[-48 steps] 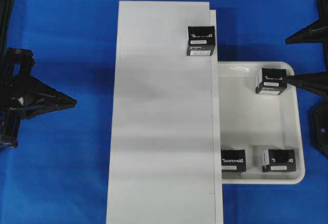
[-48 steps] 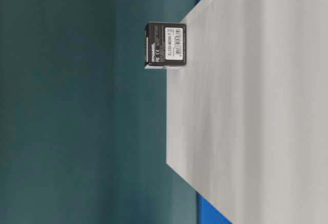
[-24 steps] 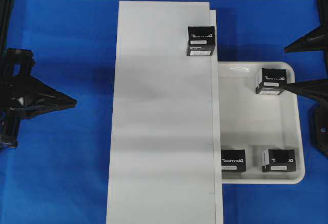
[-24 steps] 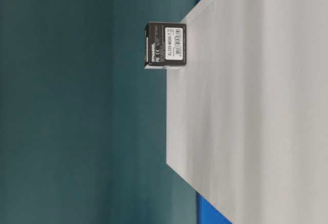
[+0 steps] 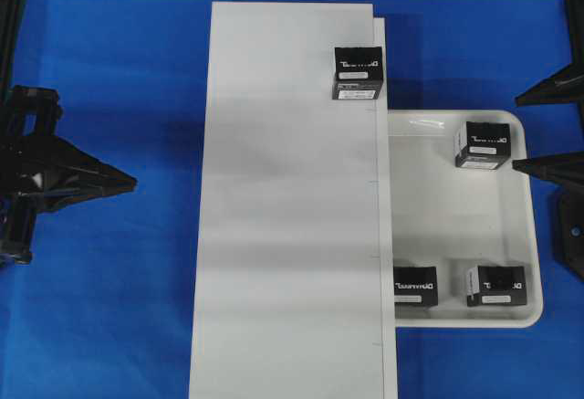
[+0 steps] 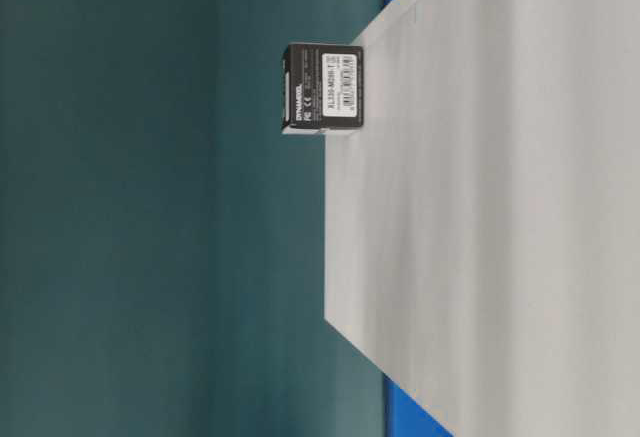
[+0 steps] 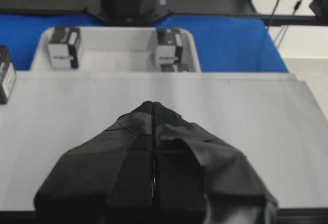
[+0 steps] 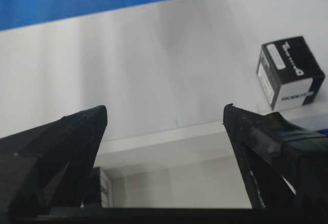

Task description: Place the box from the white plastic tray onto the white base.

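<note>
The white base (image 5: 292,198) lies lengthwise down the middle. One black box (image 5: 357,74) stands on its far right edge; it also shows in the table-level view (image 6: 323,88) and the right wrist view (image 8: 289,73). The white plastic tray (image 5: 456,212) on the right holds three boxes: one at its far end (image 5: 484,145) and two at its near end (image 5: 415,286) (image 5: 495,286). My right gripper (image 5: 517,132) is open and empty, just right of the far tray box, not touching it. My left gripper (image 5: 132,181) is shut and empty, left of the base.
Blue cloth covers the table around the base and tray. In the right wrist view the tray's rim (image 8: 169,137) runs between my fingers, and a box (image 8: 101,185) peeks out beside the left finger. The left wrist view shows the tray (image 7: 118,49) beyond the base (image 7: 230,106).
My right gripper has drawn back to the right and shifted toward the near side, so its finger no longer overlaps the far tray box. The boxes and left arm have not moved.
</note>
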Action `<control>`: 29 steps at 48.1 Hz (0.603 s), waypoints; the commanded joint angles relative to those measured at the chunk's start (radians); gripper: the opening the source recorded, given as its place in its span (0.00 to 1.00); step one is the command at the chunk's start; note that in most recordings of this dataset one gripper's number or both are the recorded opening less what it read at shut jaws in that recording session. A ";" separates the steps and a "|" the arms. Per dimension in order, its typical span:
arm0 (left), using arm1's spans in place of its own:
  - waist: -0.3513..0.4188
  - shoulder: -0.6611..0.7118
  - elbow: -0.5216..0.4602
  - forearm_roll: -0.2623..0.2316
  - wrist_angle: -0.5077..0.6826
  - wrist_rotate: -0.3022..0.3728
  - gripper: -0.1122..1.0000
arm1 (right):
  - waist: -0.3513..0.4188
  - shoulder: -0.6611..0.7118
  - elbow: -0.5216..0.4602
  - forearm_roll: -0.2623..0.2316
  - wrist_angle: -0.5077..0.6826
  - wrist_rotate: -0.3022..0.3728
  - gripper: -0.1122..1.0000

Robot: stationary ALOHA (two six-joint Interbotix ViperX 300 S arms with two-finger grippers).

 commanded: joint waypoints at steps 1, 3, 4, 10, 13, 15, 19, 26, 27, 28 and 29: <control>-0.002 0.005 -0.020 0.002 -0.006 0.000 0.03 | 0.002 0.000 -0.005 0.003 -0.003 0.003 0.99; -0.002 0.005 -0.020 0.002 -0.006 0.000 0.03 | 0.002 -0.002 -0.003 0.003 -0.003 0.003 0.99; -0.002 0.005 -0.020 0.002 -0.006 0.000 0.03 | 0.002 -0.002 -0.003 0.003 -0.003 0.003 0.99; -0.002 0.005 -0.020 0.000 -0.006 0.000 0.03 | 0.000 -0.002 -0.003 0.003 -0.003 0.003 0.99; -0.002 0.005 -0.020 0.002 -0.006 0.000 0.03 | 0.002 -0.002 -0.002 0.003 -0.003 0.005 0.99; -0.002 0.005 -0.020 0.002 -0.006 0.000 0.03 | 0.002 -0.002 0.000 0.003 -0.003 0.005 0.99; -0.002 0.005 -0.020 0.002 -0.006 0.000 0.03 | 0.000 -0.002 0.006 0.003 -0.003 0.005 0.99; -0.009 0.005 -0.018 0.002 -0.006 0.002 0.03 | 0.000 -0.005 0.017 0.003 -0.003 0.005 0.99; -0.009 0.005 -0.020 0.002 -0.006 0.002 0.03 | 0.002 -0.006 0.018 0.003 -0.003 0.005 0.99; -0.011 0.005 -0.018 0.002 -0.006 0.002 0.03 | 0.000 -0.006 0.020 0.003 -0.003 0.005 0.99; -0.011 0.005 -0.018 0.002 -0.006 0.002 0.03 | 0.002 -0.008 0.020 0.003 -0.003 0.005 0.99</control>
